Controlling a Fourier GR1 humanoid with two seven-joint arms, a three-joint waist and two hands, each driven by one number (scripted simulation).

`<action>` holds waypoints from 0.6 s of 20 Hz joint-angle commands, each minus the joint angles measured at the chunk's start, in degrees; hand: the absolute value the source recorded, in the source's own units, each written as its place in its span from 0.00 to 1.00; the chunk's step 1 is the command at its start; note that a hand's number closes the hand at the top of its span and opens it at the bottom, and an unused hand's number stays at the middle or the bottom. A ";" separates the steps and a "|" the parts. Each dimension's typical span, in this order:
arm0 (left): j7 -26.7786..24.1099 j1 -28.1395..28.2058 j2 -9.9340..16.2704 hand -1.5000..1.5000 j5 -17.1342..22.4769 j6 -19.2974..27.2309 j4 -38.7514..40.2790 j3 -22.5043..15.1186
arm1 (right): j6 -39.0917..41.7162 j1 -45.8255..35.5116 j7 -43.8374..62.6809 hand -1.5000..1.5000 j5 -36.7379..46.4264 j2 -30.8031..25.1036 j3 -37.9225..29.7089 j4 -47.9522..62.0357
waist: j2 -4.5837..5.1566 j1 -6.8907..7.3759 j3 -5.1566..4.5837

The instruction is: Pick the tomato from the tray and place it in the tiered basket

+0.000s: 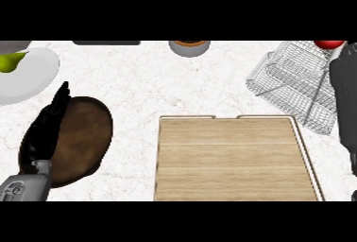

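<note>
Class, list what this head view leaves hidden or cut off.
- Tomato: mostly cut off by the top edge.
- Right hand: fingers not discernible; whether it grips the tomato is unclear.
- Tiered basket: right side hidden behind the right arm.
- Pear and cup: cut off by edges.

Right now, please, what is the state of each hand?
Left hand: open, fingers straight, resting over the brown plate.
Right hand: carrying the tomato at the wire basket; fingers cannot be told.
</note>
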 commanded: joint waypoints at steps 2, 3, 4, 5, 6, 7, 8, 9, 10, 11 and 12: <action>-2.77 0.49 0.21 0.50 -0.37 -0.27 3.07 1.03 | 1.34 5.15 4.37 0.00 0.49 -1.99 0.38 -12.14 | -0.04 -1.15 0.19; -0.61 -1.87 2.05 0.50 1.09 -1.94 2.06 2.58 | 5.32 2.71 8.82 0.00 0.97 -2.45 0.18 -12.99 | -0.03 -0.91 0.19; 2.60 -0.07 1.31 0.50 0.16 -1.06 -1.44 1.32 | 7.51 3.42 10.90 0.00 -0.33 -2.05 -0.64 -16.61 | -0.29 -1.02 0.21; 0.13 2.25 0.15 0.50 -0.29 -0.48 -1.89 0.59 | 9.63 6.10 10.51 0.00 -2.36 -2.47 -1.41 -20.14 | -0.27 -1.06 0.21; -3.72 4.38 -1.01 0.50 -0.94 0.77 0.93 0.51 | 10.02 8.15 13.31 0.00 -1.68 -1.10 -1.46 -24.28 | -0.54 -1.98 0.15; -1.81 2.14 0.90 0.50 0.55 -1.15 0.63 1.90 | 11.43 9.31 12.94 0.00 -4.31 -1.73 -3.17 -27.43 | -0.53 -2.16 0.19; -1.66 1.59 -0.80 0.50 -1.34 1.46 1.09 1.02 | 13.92 10.16 13.71 0.00 -6.41 -1.26 -3.93 -30.71 | -0.58 -2.54 0.19; 0.51 1.43 0.90 0.50 -0.22 -0.14 -0.89 2.00 | 13.00 16.15 13.66 0.00 -6.18 0.20 -3.87 -35.34 | -0.57 -2.40 0.24; -3.61 4.53 -0.27 0.50 -1.20 0.67 0.19 1.10 | 17.16 16.85 13.11 0.00 -9.30 -2.11 -5.97 -37.92 | -0.63 -2.66 0.21; 0.36 0.90 -0.03 0.50 -1.30 0.97 0.67 1.53 | 17.99 19.38 15.88 0.00 -8.26 1.24 -3.88 -44.07 | -0.57 -2.77 0.20; 1.08 0.31 1.87 0.50 0.59 -1.01 0.00 3.19 | 21.01 21.45 16.03 0.00 -9.94 0.61 -4.75 -47.51 | -0.72 -3.11 0.21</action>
